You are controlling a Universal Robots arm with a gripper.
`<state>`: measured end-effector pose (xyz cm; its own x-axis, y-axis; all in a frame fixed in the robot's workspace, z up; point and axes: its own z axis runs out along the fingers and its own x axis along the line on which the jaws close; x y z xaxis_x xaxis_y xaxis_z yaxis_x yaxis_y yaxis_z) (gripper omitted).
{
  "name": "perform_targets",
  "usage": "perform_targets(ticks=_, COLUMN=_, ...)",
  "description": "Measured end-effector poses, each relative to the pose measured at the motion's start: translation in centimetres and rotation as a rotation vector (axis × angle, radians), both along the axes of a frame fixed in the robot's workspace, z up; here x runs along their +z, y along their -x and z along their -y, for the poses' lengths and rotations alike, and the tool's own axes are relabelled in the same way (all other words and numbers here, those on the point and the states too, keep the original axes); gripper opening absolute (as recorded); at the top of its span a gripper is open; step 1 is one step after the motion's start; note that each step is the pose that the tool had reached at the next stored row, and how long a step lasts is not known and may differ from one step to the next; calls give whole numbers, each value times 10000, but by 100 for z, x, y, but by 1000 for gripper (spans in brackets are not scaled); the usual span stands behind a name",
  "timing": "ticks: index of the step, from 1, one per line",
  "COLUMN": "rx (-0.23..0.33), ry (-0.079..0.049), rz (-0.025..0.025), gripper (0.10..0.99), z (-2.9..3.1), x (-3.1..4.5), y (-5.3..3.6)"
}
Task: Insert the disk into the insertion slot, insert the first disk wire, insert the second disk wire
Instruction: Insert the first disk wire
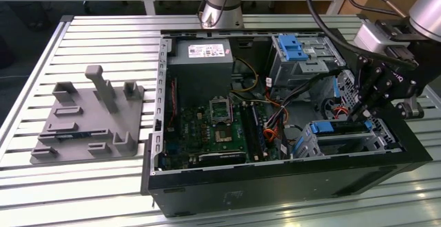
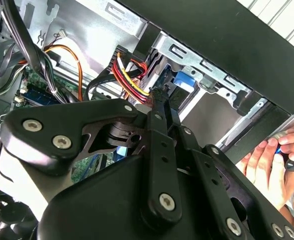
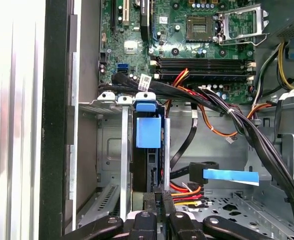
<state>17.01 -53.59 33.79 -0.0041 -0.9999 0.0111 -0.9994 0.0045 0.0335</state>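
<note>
Disk (image 3: 148, 132) insertion is judged done: the drive, seen edge-on in its blue carrier, is seated in the insertion slot (image 3: 109, 150) directly ahead of the gripper (image 3: 157, 196), with its handle tab at the end farthest from the fingertips. The fingers are drawn together on the plug of the red, yellow and black wire bundle (image 3: 187, 192), which is held at the disk's near edge; the first disk wire is therefore judged to be in hand. Whether the plug is fully home cannot be told, since the joint is covered by the fingers in both wrist views. Off to one side of the gripper, a black cable with a blue tab (image 3: 206, 169) appears unconnected above the case floor (image 3: 236, 205), so the second wire is judged undone. The disk's broad face is screened by the cage wall.
</note>
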Motion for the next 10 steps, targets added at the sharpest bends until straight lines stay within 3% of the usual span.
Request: perform_targets(ticks=10, rx=-1, ry=-1, rz=0, gripper=165, z=3, x=-23, y=-5)
